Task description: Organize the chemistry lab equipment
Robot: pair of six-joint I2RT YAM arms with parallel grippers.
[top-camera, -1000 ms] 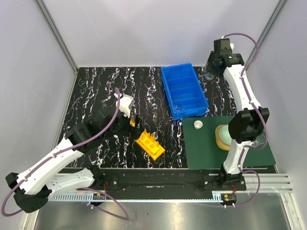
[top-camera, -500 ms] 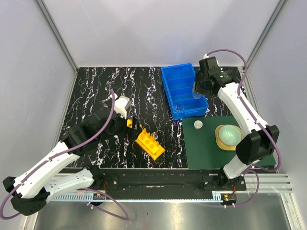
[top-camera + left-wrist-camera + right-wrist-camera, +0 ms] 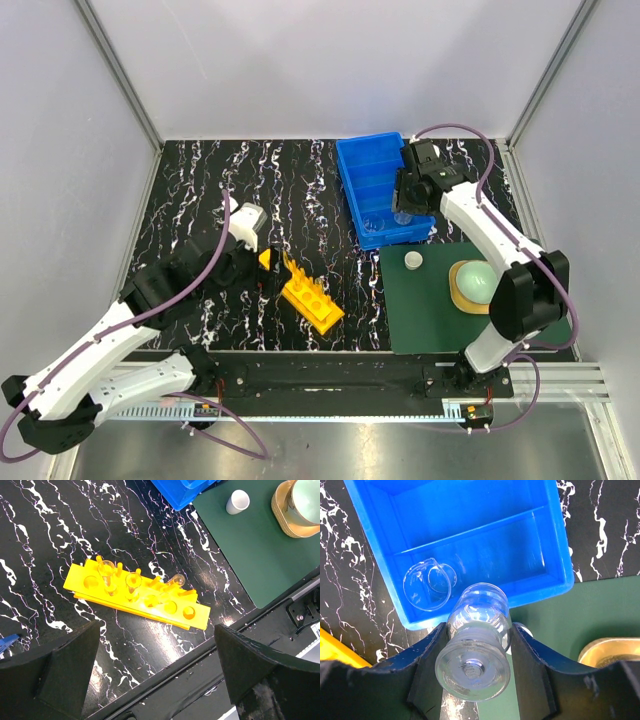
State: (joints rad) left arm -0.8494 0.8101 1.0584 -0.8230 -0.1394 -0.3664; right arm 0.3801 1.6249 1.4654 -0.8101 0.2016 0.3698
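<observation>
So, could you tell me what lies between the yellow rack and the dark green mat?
Nothing but bare black marbled table lies between the yellow rack and the dark green mat, as the left wrist and top views show.

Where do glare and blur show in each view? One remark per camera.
Top external: even light, faint shadows on the table. Left wrist: glare streak beside the yellow rack; its own fingers look soft. Right wrist: held glass vessel slightly soft, blue bin sharp.
</observation>
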